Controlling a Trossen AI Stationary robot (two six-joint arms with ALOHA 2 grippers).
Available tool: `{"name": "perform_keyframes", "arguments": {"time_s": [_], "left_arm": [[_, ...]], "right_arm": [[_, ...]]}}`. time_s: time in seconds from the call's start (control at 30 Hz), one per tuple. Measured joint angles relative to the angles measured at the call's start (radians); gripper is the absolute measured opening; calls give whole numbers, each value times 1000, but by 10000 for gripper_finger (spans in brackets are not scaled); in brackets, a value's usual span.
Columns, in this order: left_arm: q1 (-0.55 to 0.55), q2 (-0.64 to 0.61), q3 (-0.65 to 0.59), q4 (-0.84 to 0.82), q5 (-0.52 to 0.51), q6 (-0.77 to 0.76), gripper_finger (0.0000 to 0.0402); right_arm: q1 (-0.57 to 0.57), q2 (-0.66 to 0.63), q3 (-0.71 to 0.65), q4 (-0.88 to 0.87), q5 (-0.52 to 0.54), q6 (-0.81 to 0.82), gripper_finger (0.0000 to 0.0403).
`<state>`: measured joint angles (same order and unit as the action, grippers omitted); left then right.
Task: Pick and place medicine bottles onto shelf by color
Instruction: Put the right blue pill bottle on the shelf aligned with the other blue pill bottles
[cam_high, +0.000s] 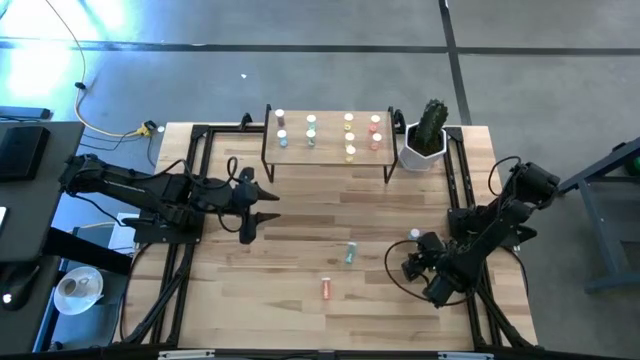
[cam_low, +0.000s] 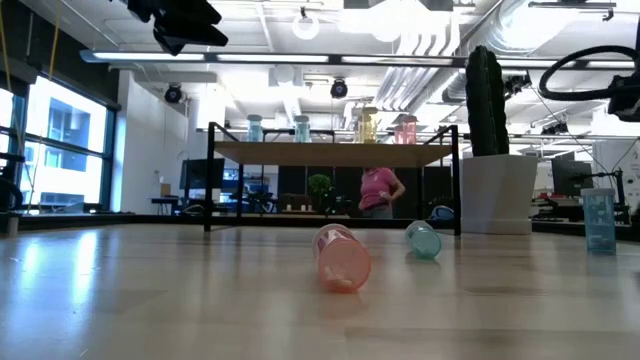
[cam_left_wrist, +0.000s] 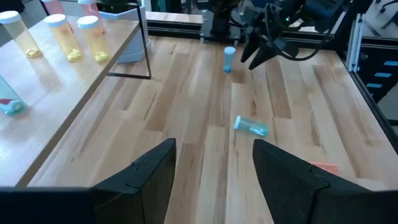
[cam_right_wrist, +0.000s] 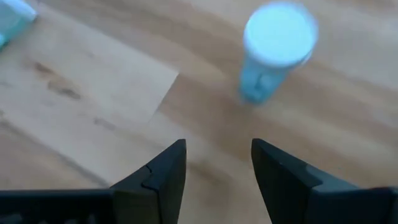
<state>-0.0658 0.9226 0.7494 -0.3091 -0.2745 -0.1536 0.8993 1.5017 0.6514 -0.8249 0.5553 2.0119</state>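
1. Wood board on black legs: the shelf (cam_high: 330, 150) stands at the far edge of the table (cam_high: 300, 310), just beside the cactus pot (cam_high: 424, 150). Bottles already stand on it in columns. From left to right the columns read blue (cam_high: 281, 133), green (cam_high: 311, 133), yellow (cam_high: 350, 137) and red (cam_high: 375, 133). This part of the sorting appears done.
2. Left gripper (cam_high: 252, 207): it hovers over the table's left half, in front of the shelf's left end. The left wrist view shows its fingers (cam_left_wrist: 146, 171) spread wide with nothing between them.
3. Red bottle (cam_high: 326, 288): it lies on its side near the front middle of the table, well apart from both grippers. It is not yet shelved.
4. Green bottle (cam_high: 350, 253): it lies on its side between the red bottle and the shelf, also unshelved.
5. Blue bottle (cam_high: 414, 236): it stands upright with a pale cap, just beside the right gripper (cam_high: 418, 262).
6. Right gripper: its fingers (cam_right_wrist: 165, 168) are apart and empty, with the blue bottle ahead of them but not between them.
7. Remaining work, by judgement: three bottles still need placing, and the blue one looks the likely next pick.
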Motion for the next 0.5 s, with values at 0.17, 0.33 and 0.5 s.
{"name": "perform_keyframes", "arguments": {"time_s": [0.17,0.33,0.5], "left_arm": [[0,0,0,0,-2,7,204],[0,0,0,0,-2,17,204],[0,0,0,0,-2,34,204]], "right_arm": [[-3,0,0,-70,32,5,173],[-3,1,0,-98,49,4,173],[-3,42,0,-108,81,7,173]]}}
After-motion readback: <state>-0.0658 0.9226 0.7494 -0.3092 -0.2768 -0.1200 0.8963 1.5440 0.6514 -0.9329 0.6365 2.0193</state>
